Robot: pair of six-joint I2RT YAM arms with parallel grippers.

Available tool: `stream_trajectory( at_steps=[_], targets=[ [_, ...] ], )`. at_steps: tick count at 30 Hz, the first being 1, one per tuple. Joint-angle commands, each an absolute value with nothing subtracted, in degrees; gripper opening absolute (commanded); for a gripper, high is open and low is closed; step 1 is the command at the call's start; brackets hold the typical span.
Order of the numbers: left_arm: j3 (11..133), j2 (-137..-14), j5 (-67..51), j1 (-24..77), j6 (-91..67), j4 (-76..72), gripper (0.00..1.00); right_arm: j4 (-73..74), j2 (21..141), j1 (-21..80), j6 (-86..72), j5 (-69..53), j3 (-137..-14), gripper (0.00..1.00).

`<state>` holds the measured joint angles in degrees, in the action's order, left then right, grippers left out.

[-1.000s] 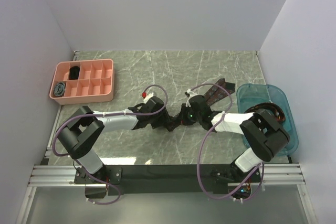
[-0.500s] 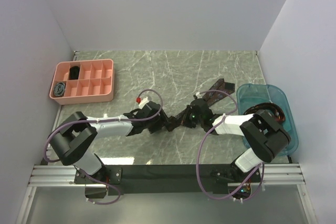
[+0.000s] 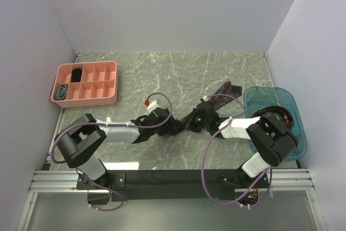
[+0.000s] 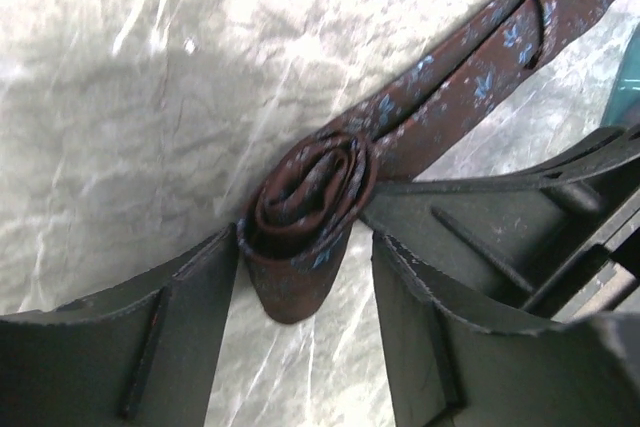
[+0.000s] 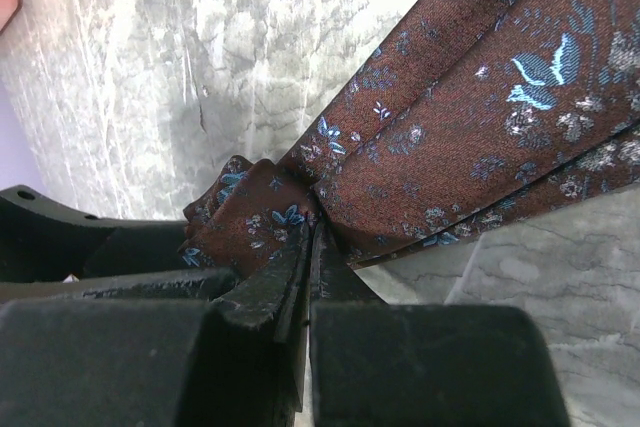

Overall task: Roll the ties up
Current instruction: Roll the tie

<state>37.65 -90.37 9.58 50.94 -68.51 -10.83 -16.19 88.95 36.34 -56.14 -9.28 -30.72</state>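
As the right tool clamps the maroon tie just behind its coil, the left tool sits spread around that coil on the surface, left of the bin. The loose end reaches toward the bin.

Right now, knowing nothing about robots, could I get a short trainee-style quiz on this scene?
1. True or false: the right tool is shut on the maroon tie.
2. The tie's rolled end lies: A) inside the open left tool, B) lifted in the air, C) draped over an arm.
3. How many rolled ties sit in the pink tray?
Key: 1 true; 2 A; 3 two.
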Motion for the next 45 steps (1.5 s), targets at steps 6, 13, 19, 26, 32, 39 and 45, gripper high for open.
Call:
stream_trajectory(
  at_steps=[6, 13, 19, 26, 32, 39, 45],
  targets=[
    [36.56, -95.8, 11.25, 51.5, -68.11, -16.7, 0.55, -10.46, 90.79, 36.3, -56.34, -9.32, -29.53, 0.0],
    [36.3, -96.68, 10.37, 52.12, -67.5, -17.32, 0.28, -10.63, 90.26, 36.3, -56.08, -8.88, -29.35, 0.0],
    [38.05, -95.19, 12.65, 51.68, -64.34, -11.97, 0.03, -7.67, 85.0, 34.99, -51.26, -6.96, -31.63, 0.29],
    [38.93, -92.02, 10.55, 46.94, -61.27, -8.7, 0.01, 8.07, 76.91, 26.73, -45.18, 3.16, -36.82, 0.31],
    [40.78, -92.55, 5.38, 43.34, -58.98, -7.82, 0.01, 12.39, 81.02, 21.36, -44.21, 2.64, -39.81, 0.31],
    [43.41, -94.57, -0.26, 36.66, -56.87, -7.47, 0.01, 13.45, 92.36, 18.72, -45.44, -1.04, -48.5, 0.31],
    [47.1, -97.2, -4.74, 31.83, -55.02, -6.94, 0.01, 15.73, 102.99, 16.61, -47.29, -3.43, -59.31, 0.31]
  ],
)
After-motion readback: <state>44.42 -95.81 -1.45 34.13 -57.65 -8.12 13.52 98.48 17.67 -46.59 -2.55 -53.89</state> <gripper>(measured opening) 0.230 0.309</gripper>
